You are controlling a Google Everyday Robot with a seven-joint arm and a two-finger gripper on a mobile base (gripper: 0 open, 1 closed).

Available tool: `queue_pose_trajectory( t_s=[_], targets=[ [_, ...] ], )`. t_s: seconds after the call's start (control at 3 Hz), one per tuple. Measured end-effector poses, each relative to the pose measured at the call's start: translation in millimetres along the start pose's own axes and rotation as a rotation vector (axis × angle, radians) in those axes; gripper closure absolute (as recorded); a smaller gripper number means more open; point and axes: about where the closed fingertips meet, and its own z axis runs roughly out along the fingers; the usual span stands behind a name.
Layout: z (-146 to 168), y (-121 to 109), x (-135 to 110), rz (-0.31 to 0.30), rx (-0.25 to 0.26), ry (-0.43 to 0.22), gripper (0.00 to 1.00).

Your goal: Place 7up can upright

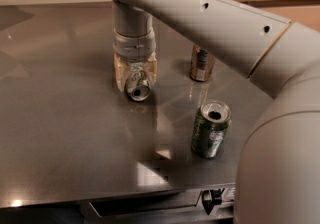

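Note:
The 7up can (pixel 138 89) lies on its side on the dark table (pixel 65 133), left of middle, with its silver end facing the camera. Most of its body shows between the gripper's fingers. My gripper (pixel 136 83) comes straight down on it from above, with one finger (pixel 120 74) on each side of the can. It is closing on the can, and the can's end still sits at the table surface.
A dark green can (pixel 210 130) stands upright, open-topped, near the front right. A brown can (pixel 201 63) stands upright behind it. My arm (pixel 225 33) sweeps across the upper right. The table's front edge (pixel 150 195) is close to the bottom.

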Motion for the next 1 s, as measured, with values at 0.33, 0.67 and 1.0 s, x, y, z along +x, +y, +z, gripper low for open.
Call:
queue_pose_trajectory(
  t_s=[0.33, 0.67, 1.0],
  targets=[
    [-9.0, -6.6, -7.2, -0.016, 0.010, 0.003, 0.64],
    [-19.4, -17.1, -14.9, -0.021, 0.053, -0.015, 0.87],
    [-33.0, -32.6, -20.4, -0.016, 0.137, -0.046, 1.00]
  ],
)
